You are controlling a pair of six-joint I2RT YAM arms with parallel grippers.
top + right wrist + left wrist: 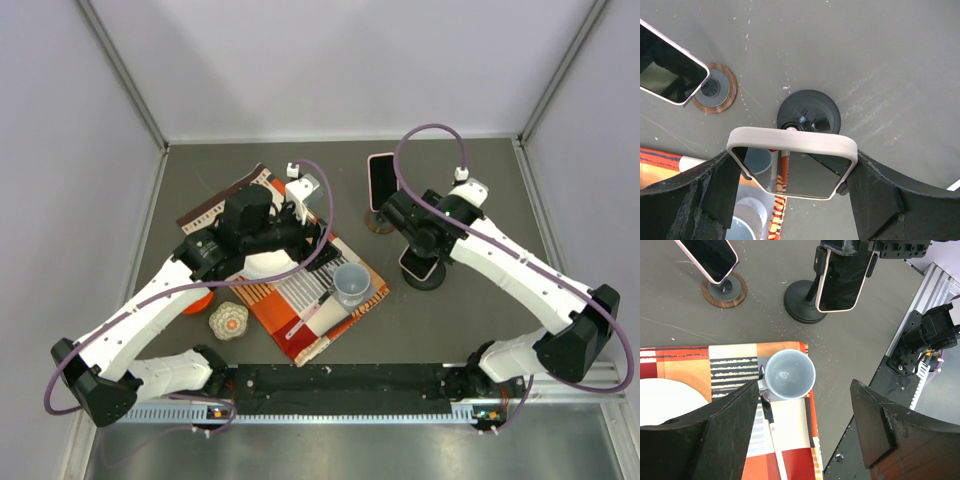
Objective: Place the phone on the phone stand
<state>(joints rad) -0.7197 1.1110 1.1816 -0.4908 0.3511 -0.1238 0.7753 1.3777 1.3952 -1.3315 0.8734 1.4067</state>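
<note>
Grey table [450,330] between white walls. Right jaws clasp the long edges of a cream-cased phone [842,280], holding it upright against the head of a black round-based stand [809,112], apparently to seat it there. Left jaws hang wide and empty over a mug [789,374] on a striped cloth [735,360], out of the way. Another phone [381,180] rests on a wooden-based stand [380,222] nearby.

The white-and-black left arm [150,310] reaches forward and inward. Its black two-finger left gripper [802,410] points more sideways than down, jaws wide apart. The matching right arm [520,265] angles inward. Its black right gripper [792,172] slants downward, jaws parted, possibly pinching something.
</note>
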